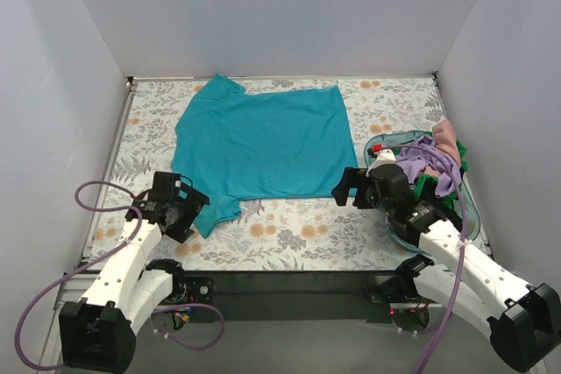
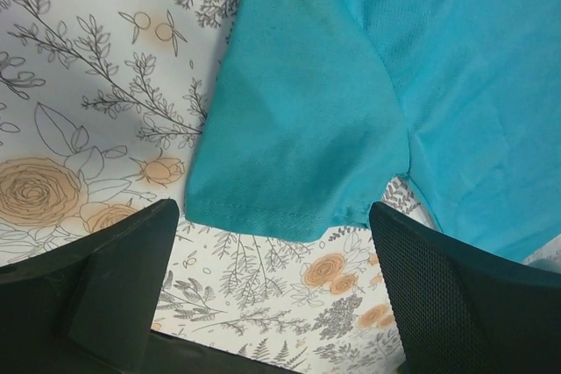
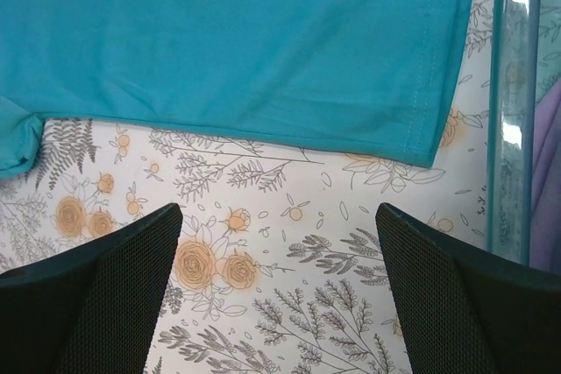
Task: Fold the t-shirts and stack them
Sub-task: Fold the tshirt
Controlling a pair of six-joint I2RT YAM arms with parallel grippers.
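A teal-blue t-shirt (image 1: 263, 142) lies spread flat on the floral table, collar end to the left. My left gripper (image 1: 195, 215) stands open just short of the near sleeve (image 2: 298, 129). The sleeve hem lies a little ahead of the gap, with nothing between the fingers (image 2: 114, 278). My right gripper (image 1: 348, 190) is open too, well above the floral table near the shirt's near right hem corner (image 3: 421, 142), and holds nothing. More t-shirts, purple (image 1: 429, 159), pink (image 1: 447, 133) and green (image 1: 428, 186), lie heaped in the basket.
A translucent teal basket (image 1: 469, 208) stands at the right of the table, its wall (image 3: 510, 129) close beside my right gripper. White walls close in the left, back and right sides. A purple cable (image 1: 96, 190) loops by the left arm.
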